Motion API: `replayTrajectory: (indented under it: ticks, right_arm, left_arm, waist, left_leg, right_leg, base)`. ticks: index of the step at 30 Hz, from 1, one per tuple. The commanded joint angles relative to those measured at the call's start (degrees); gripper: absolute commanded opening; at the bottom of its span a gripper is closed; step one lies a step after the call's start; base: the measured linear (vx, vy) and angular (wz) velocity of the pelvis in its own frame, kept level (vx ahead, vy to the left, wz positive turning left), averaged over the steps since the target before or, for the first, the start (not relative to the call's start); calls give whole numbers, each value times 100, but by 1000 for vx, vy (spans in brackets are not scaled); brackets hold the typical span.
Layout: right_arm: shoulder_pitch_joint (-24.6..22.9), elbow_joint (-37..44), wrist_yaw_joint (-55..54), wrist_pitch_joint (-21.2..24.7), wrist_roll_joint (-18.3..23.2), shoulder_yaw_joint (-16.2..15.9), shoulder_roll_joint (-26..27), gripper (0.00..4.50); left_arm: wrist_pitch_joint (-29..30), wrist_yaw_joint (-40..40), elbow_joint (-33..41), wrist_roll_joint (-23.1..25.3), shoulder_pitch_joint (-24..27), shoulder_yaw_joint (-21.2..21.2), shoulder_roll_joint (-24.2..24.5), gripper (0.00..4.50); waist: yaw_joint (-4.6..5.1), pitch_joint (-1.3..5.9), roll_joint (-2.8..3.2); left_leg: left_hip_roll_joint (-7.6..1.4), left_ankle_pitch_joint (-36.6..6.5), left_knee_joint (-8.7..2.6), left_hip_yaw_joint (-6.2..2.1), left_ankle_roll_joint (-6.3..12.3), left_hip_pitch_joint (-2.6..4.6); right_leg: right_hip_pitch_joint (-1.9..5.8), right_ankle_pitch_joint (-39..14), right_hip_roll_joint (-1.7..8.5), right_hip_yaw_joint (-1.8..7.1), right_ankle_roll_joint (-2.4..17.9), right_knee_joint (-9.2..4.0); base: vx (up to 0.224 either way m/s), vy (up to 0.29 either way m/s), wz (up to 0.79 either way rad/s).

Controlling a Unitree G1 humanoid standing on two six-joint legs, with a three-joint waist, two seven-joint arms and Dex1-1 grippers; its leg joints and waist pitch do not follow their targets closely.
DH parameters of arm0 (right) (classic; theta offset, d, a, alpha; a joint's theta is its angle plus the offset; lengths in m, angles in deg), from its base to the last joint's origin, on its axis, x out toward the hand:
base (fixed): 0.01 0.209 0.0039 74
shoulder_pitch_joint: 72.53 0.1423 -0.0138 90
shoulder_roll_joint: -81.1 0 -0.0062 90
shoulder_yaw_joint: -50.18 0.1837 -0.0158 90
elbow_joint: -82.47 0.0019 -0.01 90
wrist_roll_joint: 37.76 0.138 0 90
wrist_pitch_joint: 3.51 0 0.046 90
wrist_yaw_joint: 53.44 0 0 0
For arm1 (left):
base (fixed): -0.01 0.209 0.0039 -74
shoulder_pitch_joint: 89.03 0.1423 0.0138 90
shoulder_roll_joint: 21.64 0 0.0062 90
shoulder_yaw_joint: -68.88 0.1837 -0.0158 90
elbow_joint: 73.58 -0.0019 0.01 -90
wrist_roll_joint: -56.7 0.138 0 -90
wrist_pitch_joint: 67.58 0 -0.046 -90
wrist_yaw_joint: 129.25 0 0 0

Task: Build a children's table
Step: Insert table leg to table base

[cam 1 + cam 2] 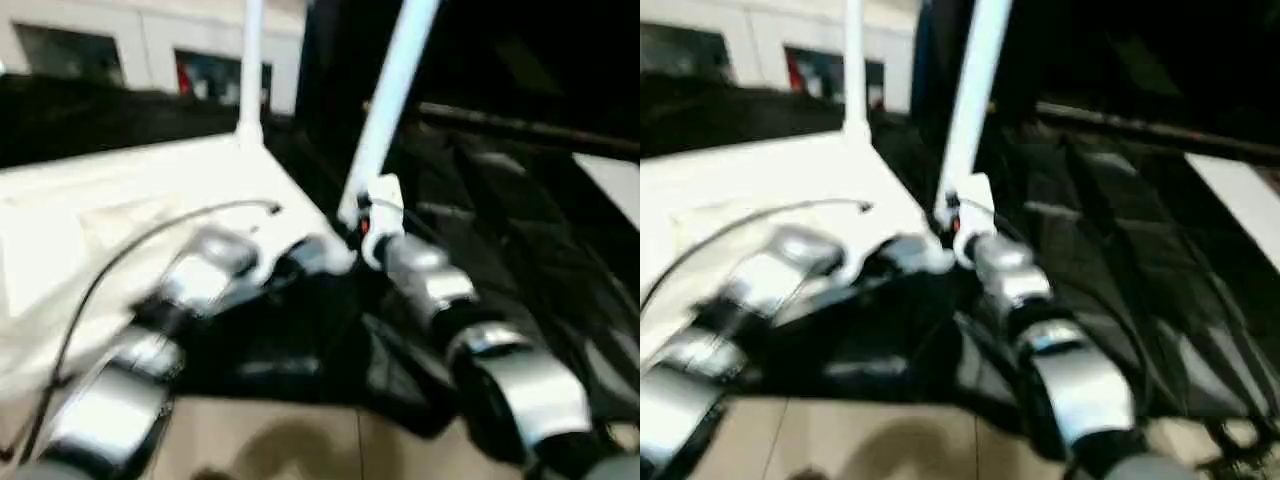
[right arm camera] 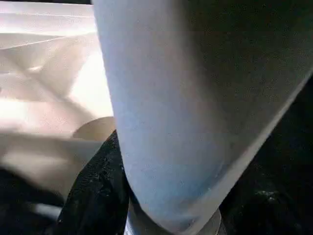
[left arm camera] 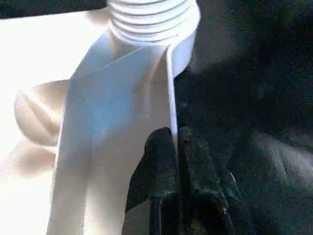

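Right hand [image 2: 161, 210] was clamped around a white leg [image 1: 392, 100], fingers [image 2: 93, 196] on either side of the tube near its lower end; that leg leaned up and to the right from the near corner of the white tabletop [image 1: 110, 220]. Left hand [image 3: 176, 147] was closed, its two black fingertips [image 3: 159, 161] pinched together on a thin upright rib [image 3: 170, 88] of the tabletop's underside, just short of a threaded round socket [image 3: 151, 19] at the corner. Tabletop lay flat on the black-draped surface [image 1: 520, 240], left of centre in the head views. Second leg [image 1: 251, 70] stood upright in the far corner of the tabletop. Thin dark cable [image 1: 130, 250] arced over the tabletop towards the left forearm. Tan floor [image 1: 290, 440] showed below the cloth edge.
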State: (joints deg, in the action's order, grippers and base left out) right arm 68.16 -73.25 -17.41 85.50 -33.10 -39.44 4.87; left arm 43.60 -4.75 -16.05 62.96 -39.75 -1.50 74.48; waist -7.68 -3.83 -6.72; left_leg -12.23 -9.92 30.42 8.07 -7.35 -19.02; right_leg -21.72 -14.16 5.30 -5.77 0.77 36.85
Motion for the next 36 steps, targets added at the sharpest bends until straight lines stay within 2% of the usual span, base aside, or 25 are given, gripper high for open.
replayTrajectory:
  ticks: [1,2,3,4,5,6,7,9,12,15,16,18,20,23,25,27,28,29,30,32,33,34,35,36]
  right_arm:
    - [-460,-479,718,261,-340,-489,92,191]
    - [-523,-410,985,135,-371,-539,23,191]
    - [-627,-286,1435,6,-364,-599,-84,191]
    - [-667,-235,1621,-22,-348,-620,-125,191]
    - [-692,-197,1764,-22,-334,-628,-158,191]
    - [-736,-131,2009,-19,-309,-642,-213,191]
    - [-804,-49,2349,-30,-312,-702,-308,191]
    - [-862,10,2574,-76,-348,-789,-380,191]
    - [-950,91,2912,-123,-385,-874,-452,191]
    - [-1014,154,3227,-121,-431,-917,-497,191]
    - [-1043,164,3333,-159,-472,-943,-514,191]
    - [-1068,184,3400,-169,-492,-979,-535,191]
    - [-1076,189,3420,-171,-494,-992,-541,191]
    - [-1101,198,3397,-215,-515,-997,-536,191]
    - [-1093,183,3206,-263,-520,-946,-506,191]
    - [-1063,126,2930,-296,-486,-858,-472,191]
    - [-1054,106,2817,-311,-482,-833,-459,191]
    - [-1032,61,2541,-357,-484,-782,-430,191]
    - [-1002,9,2197,-330,-509,-747,-392,191]
    - [-947,-87,1599,-274,-535,-671,-308,191]
    - [-947,-87,1599,-274,-535,-671,-308,191]
    - [-917,-166,1003,-313,-444,-497,-145,191]
    - [-915,-172,953,-313,-418,-467,-119,191]
    - [-909,-207,681,-302,-256,-289,36,191]
  left_arm:
    - [-493,-595,572,-279,82,258,-56,0]
    - [-579,-758,741,-356,185,269,35,0]
    - [-614,-927,1005,-394,328,293,183,0]
    - [-622,-982,1113,-389,382,304,242,0]
    - [-603,-1050,1211,-401,429,312,292,0]
    - [-569,-1171,1381,-426,511,325,377,0]
    - [-524,-1477,1704,-528,666,366,568,0]
    - [-499,-1721,1956,-607,794,410,746,0]
    - [-526,-2021,2214,-679,933,465,967,0]
    - [-591,-2302,2417,-755,1023,510,1152,0]
    - [-596,-2426,2494,-770,1050,536,1236,0]
    - [-612,-2472,2546,-760,1069,548,1294,0]
    - [-605,-2503,2560,-764,1073,552,1319,0]
    - [-632,-2388,2460,-690,1036,502,1290,0]
    - [-690,-2062,2203,-490,934,455,1175,0]
    - [-585,-1827,2026,-407,858,419,1066,0]
    - [-551,-1760,1969,-398,834,403,1024,0]
    - [-463,-1604,1835,-379,778,366,921,0]
    - [-321,-1438,1707,-361,716,330,810,0]
    - [-124,-1068,1448,-274,583,271,590,0]
    - [-124,-1068,1448,-274,583,271,590,0]
    - [159,-379,960,-168,325,122,174,0]
    - [185,-288,891,-159,290,95,119,0]
    - [328,257,489,-108,79,-66,-199,0]
  waist:
    - [24,277,111]
    - [51,230,130]
    - [52,294,122]
    - [43,307,152]
    - [70,312,138]
    - [80,313,122]
    - [90,326,112]
    - [108,333,114]
    - [147,342,105]
    - [159,327,85]
    - [160,309,84]
    - [141,296,92]
    - [131,296,91]
    - [128,322,91]
    - [128,342,85]
    - [122,355,80]
    - [106,322,83]
    - [106,322,83]
    - [98,292,91]
    - [110,278,74]
    - [107,281,78]
    - [136,283,76]
    - [114,292,75]
    - [104,289,64]
  left_leg:
    - [-161,-577,-322,41,76,-96]
    - [-140,-1242,-338,95,69,-105]
    - [-140,-1162,-318,105,62,-130]
    - [-158,-1116,-314,110,78,-89]
    - [-166,-1015,-299,118,106,-89]
    - [-147,-686,-274,137,167,-97]
    - [-143,-548,-261,145,196,-89]
    - [-143,-467,-257,142,217,-100]
    - [-148,-383,-249,162,221,-62]
    - [-170,-690,-277,166,118,-40]
    - [-178,-990,-302,164,41,-32]
    - [-190,-1309,-321,163,-15,2]
    - [-195,-1426,-325,162,-48,18]
    - [-201,-1359,-323,156,-96,15]
    - [-189,-1141,-303,167,-96,7]
    - [-185,-1110,-297,171,-93,9]
    - [-186,-1367,-311,180,-123,37]
    - [-186,-1367,-311,180,-123,37]
    - [-190,-1764,-331,173,-209,80]
    - [-189,-2014,-344,139,-265,76]
    - [-189,-2068,-350,125,-279,74]
    - [-181,-2143,-349,122,-291,66]
    - [-186,-2132,-344,115,-314,98]
    - [-178,-2224,-325,130,-285,134]
  right_leg:
    - [179,-958,335,358,714,-538]
    - [139,-1151,330,379,907,-574]
    - [217,-926,317,374,964,-539]
    - [189,-707,309,382,1017,-528]
    - [188,-412,288,386,1078,-493]
    - [222,146,243,374,1207,-440]
    - [241,351,232,364,1248,-421]
    - [264,473,237,353,1287,-409]
    - [266,566,230,358,1354,-413]
    - [249,188,240,361,1327,-449]
    - [230,-216,255,372,1268,-482]
    - [204,-677,278,387,1207,-529]
    - [188,-904,285,397,1163,-551]
    - [198,-830,282,395,1151,-534]
    - [211,-430,261,391,1200,-496]
    - [221,-374,262,387,1209,-491]
    - [184,-726,269,392,1175,-536]
    - [184,-726,269,392,1175,-536]
    - [141,-1428,290,401,1048,-600]
    - [139,-2006,318,411,896,-648]
    - [142,-2171,321,402,836,-663]
    - [114,-2448,319,406,714,-693]
    - [105,-2490,330,399,691,-712]
    - [60,-2522,324,404,687,-734]
  base:
    - [73,-37,1]
    - [73,-37,1]
    - [95,-23,-1]
    - [103,-10,-2]
    - [103,-10,-2]
    - [79,-2,1]
    - [58,6,-2]
    - [29,3,-1]
    - [0,0,0]
    - [0,0,0]
    - [0,0,0]
    - [0,0,0]
    - [0,0,0]
    - [0,0,0]
    - [0,0,0]
    - [0,0,0]
    - [0,0,0]
    - [0,0,0]
    - [0,0,0]
    - [0,0,0]
    - [0,0,0]
    - [-56,5,-3]
    - [-56,5,-3]
    - [-58,4,3]
